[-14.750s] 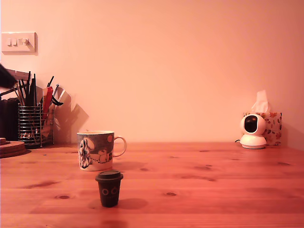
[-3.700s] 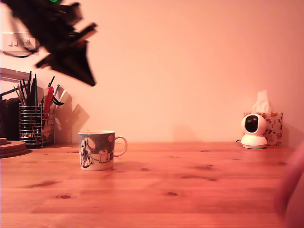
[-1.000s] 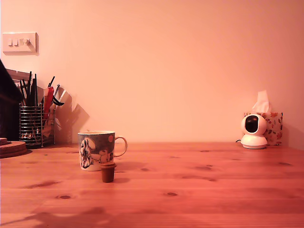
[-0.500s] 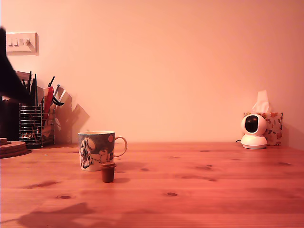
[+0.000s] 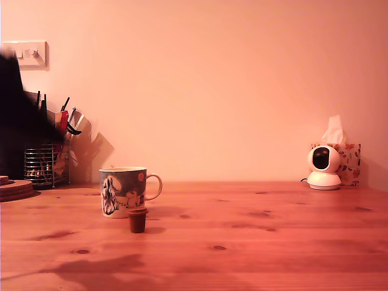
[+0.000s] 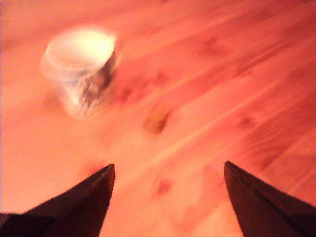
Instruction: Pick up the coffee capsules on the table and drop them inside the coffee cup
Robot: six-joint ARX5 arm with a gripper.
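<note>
A small brown coffee capsule [image 5: 137, 220] stands upright on the wooden table [image 5: 254, 242], just in front of the coffee cup [image 5: 123, 191], a printed mug whose handle points to the exterior view's right. The wrist view is blurred: the coffee cup [image 6: 81, 69] shows from above with a pale inside, and the capsule [image 6: 157, 118] lies beyond my fingers. My gripper [image 6: 168, 170] is open high above the table, nothing between its dark fingers [image 6: 89, 197]. The arm [image 5: 18, 115] shows as a dark blur at the exterior view's left edge.
A wire-mesh utensil holder [image 5: 45, 163] stands at the back left of the exterior view beside a round wooden board [image 5: 15, 188]. A small white camera [image 5: 323, 167] and a tissue box [image 5: 348, 160] sit at the back right. A light switch [image 5: 27, 53] is on the wall.
The dark arm at the exterior view's left edge has moved further in and now covers part of the utensil holder. Its shadow on the table has shifted right. Capsule and cup are unmoved.
</note>
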